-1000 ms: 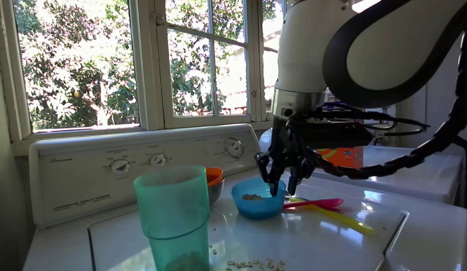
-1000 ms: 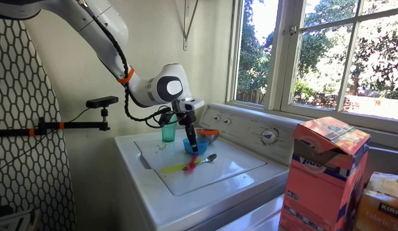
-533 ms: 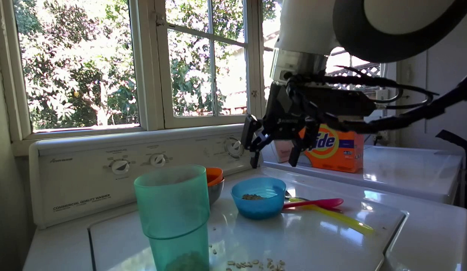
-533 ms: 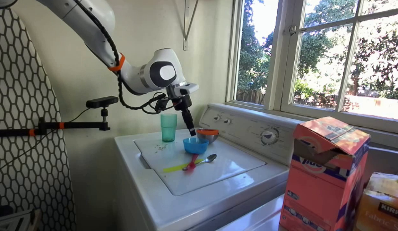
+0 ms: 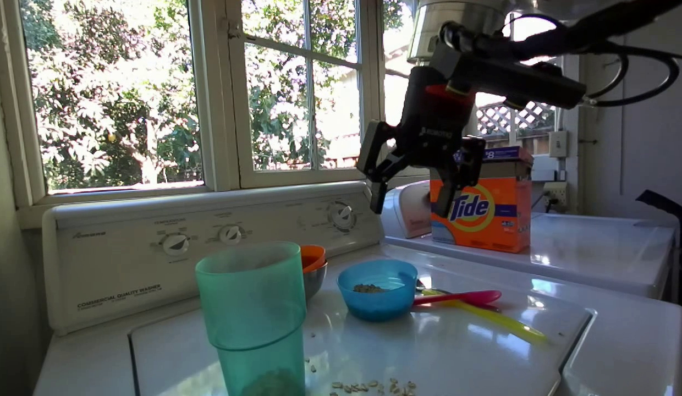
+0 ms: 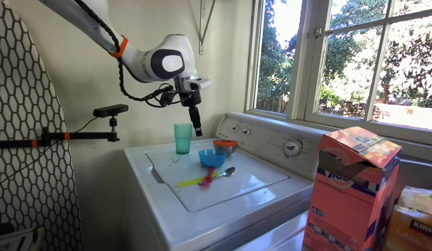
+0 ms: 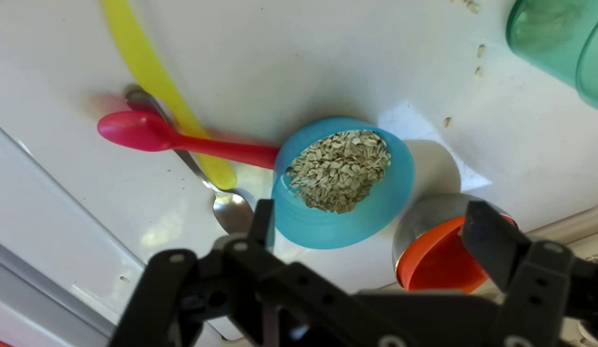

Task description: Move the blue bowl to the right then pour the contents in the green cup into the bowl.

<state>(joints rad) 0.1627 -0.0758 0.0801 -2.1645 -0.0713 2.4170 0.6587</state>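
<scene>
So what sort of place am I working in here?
Probably a laundry room, judging by the glossy white washing machine, its white dial panel marked "Commercial Quality Washer", and the orange cardboard Tide box nearby.

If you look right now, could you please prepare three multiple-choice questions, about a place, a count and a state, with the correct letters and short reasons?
1. Where is the orange bowl?
A in the green cup; B in the metal bowl; C on the Tide box
2. How many utensils lie near the blue bowl?
A one; B five; C three
3. How is the gripper?
A open; B shut on the blue bowl; C shut on the green cup

1 B: the wrist view shows it nested there.
2 C: a pink spoon, a yellow utensil and a metal spoon show.
3 A: its jaws stand apart in an exterior view.
</scene>
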